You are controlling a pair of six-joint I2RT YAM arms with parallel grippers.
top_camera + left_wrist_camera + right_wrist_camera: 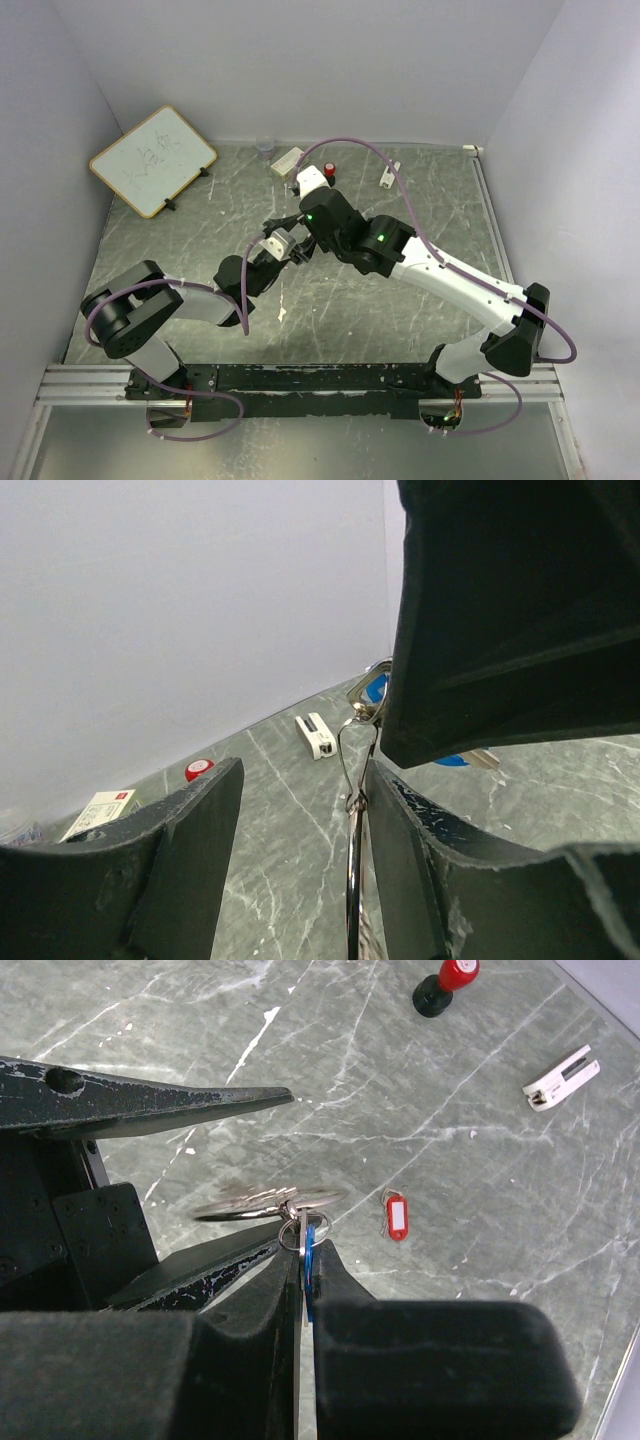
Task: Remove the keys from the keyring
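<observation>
The keyring (262,1203), a thin silvery loop, hangs in the air above the table. A small ring links it to a blue-headed key (309,1252). My right gripper (312,1248) is shut on that key and holds it edge-up. My left gripper (305,780) is open, and its fingers (150,1105) lie either side of the keyring. In the left wrist view the keyring (352,870) shows edge-on against the right-hand finger, far from the other. A red-tagged key (397,1216) lies loose on the table. In the top view both grippers meet at mid-table: the left (277,246), the right (300,238).
A small black object with a red top (445,985) and a white clip (560,1078) lie farther back. A whiteboard (152,160) leans at the back left, with a small box (287,162) and a cup (264,148) by the back wall.
</observation>
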